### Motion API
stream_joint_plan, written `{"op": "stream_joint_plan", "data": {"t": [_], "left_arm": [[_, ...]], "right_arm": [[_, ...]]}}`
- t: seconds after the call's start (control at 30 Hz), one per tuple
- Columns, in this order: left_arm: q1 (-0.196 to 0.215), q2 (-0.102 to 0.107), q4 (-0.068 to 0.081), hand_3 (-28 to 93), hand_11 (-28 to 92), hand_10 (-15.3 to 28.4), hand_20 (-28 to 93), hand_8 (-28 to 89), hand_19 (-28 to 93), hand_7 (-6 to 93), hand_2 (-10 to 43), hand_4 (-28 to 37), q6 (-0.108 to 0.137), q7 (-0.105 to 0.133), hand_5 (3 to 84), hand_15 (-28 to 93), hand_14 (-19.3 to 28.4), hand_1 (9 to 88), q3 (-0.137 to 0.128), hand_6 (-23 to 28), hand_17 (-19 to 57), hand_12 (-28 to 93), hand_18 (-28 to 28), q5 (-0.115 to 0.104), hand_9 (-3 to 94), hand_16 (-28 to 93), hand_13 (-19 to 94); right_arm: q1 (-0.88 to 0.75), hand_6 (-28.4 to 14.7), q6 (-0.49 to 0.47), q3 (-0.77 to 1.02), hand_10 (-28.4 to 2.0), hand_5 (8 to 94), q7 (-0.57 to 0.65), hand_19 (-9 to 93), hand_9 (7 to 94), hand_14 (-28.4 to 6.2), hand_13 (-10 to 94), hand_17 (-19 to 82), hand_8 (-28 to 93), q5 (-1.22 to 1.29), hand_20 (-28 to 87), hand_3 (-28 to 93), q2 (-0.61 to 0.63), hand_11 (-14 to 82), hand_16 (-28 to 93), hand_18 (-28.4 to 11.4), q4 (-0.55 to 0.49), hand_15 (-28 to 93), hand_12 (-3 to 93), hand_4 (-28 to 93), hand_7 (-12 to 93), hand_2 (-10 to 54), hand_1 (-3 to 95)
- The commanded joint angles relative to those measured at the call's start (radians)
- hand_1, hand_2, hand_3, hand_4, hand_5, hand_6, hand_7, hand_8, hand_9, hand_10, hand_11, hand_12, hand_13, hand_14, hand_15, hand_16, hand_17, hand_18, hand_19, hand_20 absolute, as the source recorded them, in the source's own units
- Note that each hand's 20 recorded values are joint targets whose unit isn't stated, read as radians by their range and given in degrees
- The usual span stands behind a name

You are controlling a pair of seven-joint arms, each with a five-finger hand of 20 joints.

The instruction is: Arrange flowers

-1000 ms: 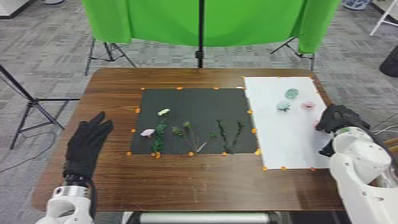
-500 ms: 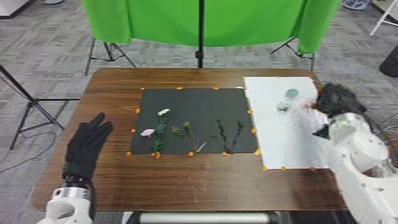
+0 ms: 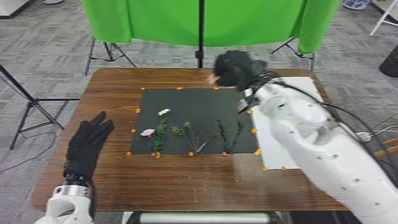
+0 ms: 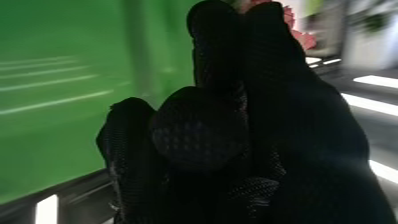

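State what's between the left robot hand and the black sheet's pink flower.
Head view: brown tabletop, then an orange marker at the edge of the black sheet.

The brown wooden table [image 3: 195, 182] is supporting a black sheet [image 3: 191, 102] right of the left hand [image 3: 86, 145] and a white sheet [image 3: 274, 155] farther right.

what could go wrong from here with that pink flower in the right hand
The pink ruffled flower peeks out at the fingertips of the black-gloved right hand, so it might slip free. If that hand comes down carelessly over the black sheet, it could nudge the small white flower or green leafy stems lying there.
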Motion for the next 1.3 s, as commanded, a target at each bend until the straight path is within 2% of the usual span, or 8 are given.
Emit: {"op": "stream_joint_plan", "data": {"t": [0.03, 0.2, 0.27, 0.3, 0.63, 0.97, 1.3], "left_arm": [[-0.008, 0.004, 0.012, 63, 11, 13.8, 16, -5, 1, 4.0, 1.5, -28.3, -0.019, -0.019, 41.2, 8, 14.5, 19.3, 0.009, 6.0, 3.6, 12, 10.1, 0.006, 41.1, 1, 30], [-0.008, 0.005, 0.013, 63, 11, 13.8, 16, -5, 1, 4.1, 1.5, -28.3, -0.014, -0.006, 41.2, 8, 14.6, 19.2, 0.012, 6.0, 3.6, 12, 10.1, 0.004, 41.1, 1, 30], [-0.015, 0.004, 0.021, 63, 11, 13.8, 16, -5, 1, 4.1, 1.4, -28.2, -0.027, 0.003, 41.1, 8, 14.6, 19.0, 0.014, 6.0, 3.6, 12, 10.1, 0.003, 41.1, 1, 30], [-0.007, 0.003, 0.015, 64, 11, 13.8, 16, -5, 1, 4.1, 1.2, -28.2, -0.032, 0.007, 41.1, 8, 14.6, 18.9, 0.012, 6.0, 3.6, 12, 10.1, 0.005, 41.2, 1, 30], [-0.013, 0.004, 0.021, 64, 11, 13.7, 16, -5, 1, 3.9, 0.5, -28.2, -0.034, 0.003, 40.7, 8, 14.7, 19.0, 0.013, 5.6, 3.6, 12, 10.2, 0.004, 41.2, 1, 30], [-0.015, 0.004, 0.021, 65, 11, 13.6, 16, -5, 1, 4.0, 0.3, -28.1, -0.046, -0.001, 40.6, 8, 14.8, 19.0, 0.012, 5.5, 3.3, 12, 10.4, 0.005, 41.1, 1, 30], [-0.014, 0.002, 0.022, 64, 11, 13.6, 16, -5, 1, 4.1, 0.2, -27.6, -0.04, 0.0, 40.5, 8, 15.0, 19.2, 0.009, 5.4, 2.8, 12, 11.1, 0.005, 41.0, 2, 30]], "right_arm": [[0.035, 0.7, -0.066, -0.127, -7.5, 78.6, -0.044, 93, 90.6, 0.0, 90, 65, 12, -0.082, 54, 51, -0.148, 9.9, 36, -8.5, 0.048, 60, 44.4, -13, 23, -9.5, 65.7], [0.042, 1.0, -0.17, -0.14, -7.3, 78.2, -0.046, 93, 90.3, -0.1, 90, 65, 11, -0.142, 54, 52, -0.218, 9.9, 36, -8.5, 0.109, 61, 44.4, -14, 24, -9.5, 64.5], [0.041, 1.1, -0.182, -0.145, -7.4, 78.0, -0.046, 93, 89.9, -0.3, 89, 64, 11, -0.185, 55, 53, -0.239, 9.7, 36, -8.6, 0.137, 62, 44.4, -14, 23, -9.5, 63.8], [0.036, 1.2, -0.186, -0.149, -7.4, 77.8, -0.036, 93, 89.8, -0.3, 89, 64, 11, -0.19, 55, 53, -0.242, 9.7, 36, -8.7, 0.14, 62, 44.5, -14, 23, -9.5, 63.6], [0.01, 2.5, -0.214, -0.118, -8.3, 77.1, -0.039, 93, 86.9, -0.4, 88, 64, 10, -0.265, 56, 53, -0.287, 8.9, 35, -8.8, 0.214, 63, 44.5, -14, 23, -9.5, 62.0], [-0.01, 2.9, -0.231, -0.116, -9.2, 76.8, -0.04, 93, 83.8, -0.5, 88, 64, 9, -0.278, 57, 53, -0.303, 7.4, 35, -8.9, 0.228, 63, 42.8, -14, 23, -9.5, 59.9], [-0.023, 3.0, -0.261, -0.106, -10.2, 74.1, -0.042, 93, 79.6, -0.8, 86, 62, 9, -0.304, 57, 53, -0.308, 8.7, 34, -9.2, 0.232, 64, 36.9, -13, 21, -9.5, 57.9]]}}
